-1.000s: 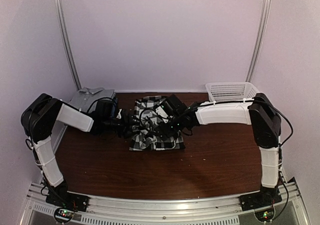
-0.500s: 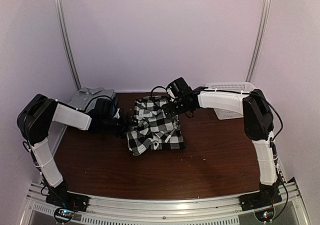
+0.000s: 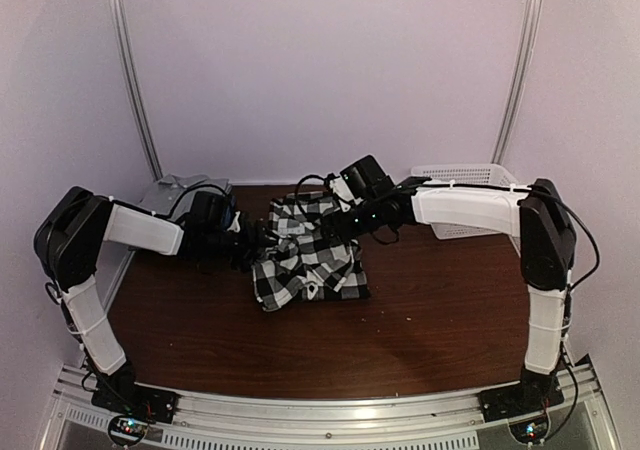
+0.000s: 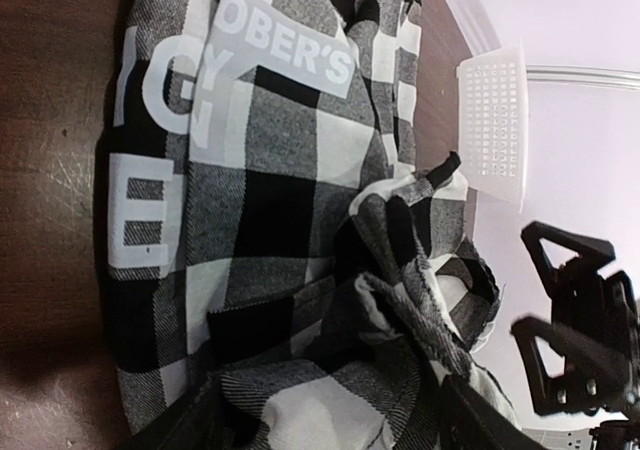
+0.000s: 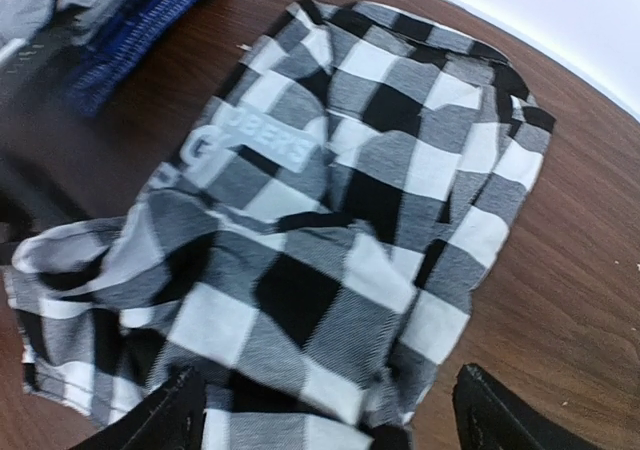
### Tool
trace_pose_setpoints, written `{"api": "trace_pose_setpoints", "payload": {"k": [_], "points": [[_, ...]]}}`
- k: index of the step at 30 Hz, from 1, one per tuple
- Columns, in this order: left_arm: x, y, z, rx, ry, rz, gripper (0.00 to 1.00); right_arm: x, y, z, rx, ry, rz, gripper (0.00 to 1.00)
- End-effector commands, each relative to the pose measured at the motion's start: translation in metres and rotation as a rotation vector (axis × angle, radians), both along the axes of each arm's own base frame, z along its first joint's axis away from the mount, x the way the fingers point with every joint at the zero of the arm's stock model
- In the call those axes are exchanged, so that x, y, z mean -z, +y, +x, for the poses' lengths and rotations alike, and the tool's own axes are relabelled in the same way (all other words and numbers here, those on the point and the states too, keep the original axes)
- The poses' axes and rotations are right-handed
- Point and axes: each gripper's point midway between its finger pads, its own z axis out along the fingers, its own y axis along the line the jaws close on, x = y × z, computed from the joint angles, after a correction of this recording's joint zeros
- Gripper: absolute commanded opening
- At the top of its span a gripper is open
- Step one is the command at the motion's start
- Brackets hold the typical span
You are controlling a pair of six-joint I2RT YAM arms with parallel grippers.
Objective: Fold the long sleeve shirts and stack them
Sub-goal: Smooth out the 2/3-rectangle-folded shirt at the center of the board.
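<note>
The black-and-white plaid shirt (image 3: pixel 312 258) lies rumpled in the middle of the table, with white lettering on it (image 4: pixel 200 80). My left gripper (image 3: pixel 257 238) is at its left edge, jaws wide, and a bunched fold of plaid (image 4: pixel 400 310) lies between the fingers of the left gripper (image 4: pixel 325 425). Over the shirt's far right part hovers my right gripper (image 3: pixel 336 227), open (image 5: pixel 335 420), with plaid below it and nothing pinched. A folded light grey shirt (image 3: pixel 183 188) lies on a dark blue one (image 5: pixel 140 30) at the back left.
A white mesh basket (image 3: pixel 470 183) stands at the back right corner, behind the right forearm. The brown table (image 3: pixel 420 320) runs to the back wall. The right gripper (image 4: pixel 575 340) shows in the left wrist view, close beyond the cloth.
My right gripper has pulled back from the shirt's middle toward its far edge. The shirt is still a rumpled shape, bunched at the left.
</note>
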Motion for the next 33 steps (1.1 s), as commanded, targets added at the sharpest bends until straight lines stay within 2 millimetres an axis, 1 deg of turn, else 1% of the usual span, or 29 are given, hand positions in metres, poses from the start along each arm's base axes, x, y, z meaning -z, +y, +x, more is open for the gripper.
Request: {"api": "trace_pose_setpoints", "payload": {"k": [1,2,3,4,7,9,11,15,19,21,24,26,29,33], "points": [[-0.015,-0.001,0.011,-0.008,-0.045,-0.025,0.74,-0.029,0.04,-0.048,-0.157,-0.01,0.139,0.82],[-0.015,-0.001,0.011,-0.01,-0.042,-0.026,0.74,-0.024,0.045,-0.055,-0.176,0.005,0.148,0.77],[-0.015,-0.001,0.011,-0.012,-0.04,-0.028,0.74,-0.02,0.049,-0.062,-0.189,0.02,0.156,0.67],[-0.014,-0.001,0.011,-0.012,-0.036,-0.031,0.74,-0.012,0.053,-0.066,-0.2,0.039,0.161,0.61],[-0.015,-0.002,0.012,-0.018,-0.032,-0.039,0.74,0.006,0.064,-0.076,-0.228,0.093,0.189,0.46],[-0.015,-0.003,0.012,-0.018,-0.029,-0.046,0.74,0.013,0.073,-0.079,-0.248,0.12,0.216,0.39],[-0.015,-0.003,0.012,-0.02,-0.025,-0.053,0.74,0.02,0.082,-0.08,-0.265,0.143,0.235,0.36],[-0.015,-0.005,0.016,-0.027,-0.022,-0.068,0.74,0.03,0.1,-0.072,-0.283,0.172,0.258,0.36],[-0.019,-0.007,0.02,-0.035,-0.021,-0.087,0.75,0.042,0.116,-0.054,-0.261,0.207,0.279,0.35],[-0.022,-0.008,0.022,-0.041,-0.023,-0.095,0.75,0.048,0.118,-0.04,-0.226,0.224,0.297,0.37],[-0.025,-0.008,0.024,-0.053,-0.021,-0.102,0.77,0.055,0.113,-0.016,-0.145,0.236,0.322,0.4],[-0.026,-0.007,0.024,-0.064,-0.021,-0.106,0.78,0.058,0.109,-0.004,-0.112,0.24,0.336,0.43],[-0.027,-0.004,0.023,-0.08,-0.021,-0.108,0.78,0.061,0.11,0.004,-0.104,0.247,0.355,0.44],[-0.03,0.0,0.02,-0.101,-0.03,-0.12,0.79,0.064,0.12,0.003,-0.141,0.26,0.396,0.46]]}}
